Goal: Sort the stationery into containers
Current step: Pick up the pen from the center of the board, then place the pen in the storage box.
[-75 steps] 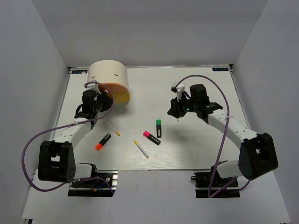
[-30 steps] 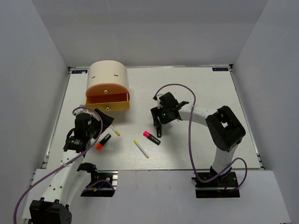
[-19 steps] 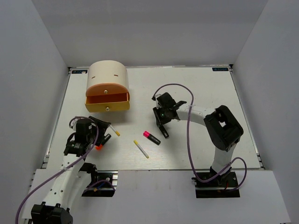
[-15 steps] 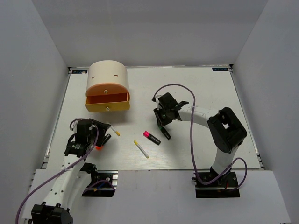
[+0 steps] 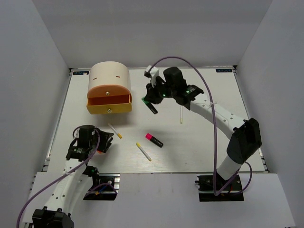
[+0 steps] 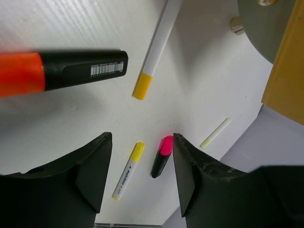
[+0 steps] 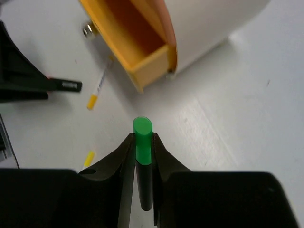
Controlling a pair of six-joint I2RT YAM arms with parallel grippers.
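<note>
Top external: R gripper (image 7: 142, 137) clamped on green-cap highlighter (image 7: 142, 127), held above bench (image 5: 204, 137) just right of cabinet's (image 5: 109, 75) pulled-out yellow drawer (image 5: 109, 109). L gripper (image 6: 141, 137): jaws apart, nothing betw. them; orange-cap highlighter (image 6: 61, 71) lies on bench just ahead. Pink-cap highlighter (image 5: 154, 140) + white pens (image 5: 143, 151) loose mid-bench.

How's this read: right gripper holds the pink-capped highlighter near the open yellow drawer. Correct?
No, the cap is green, not pink. The right wrist view shows the right gripper shut on the green-capped highlighter near the open yellow drawer. The pink-capped highlighter lies on the table.
</note>
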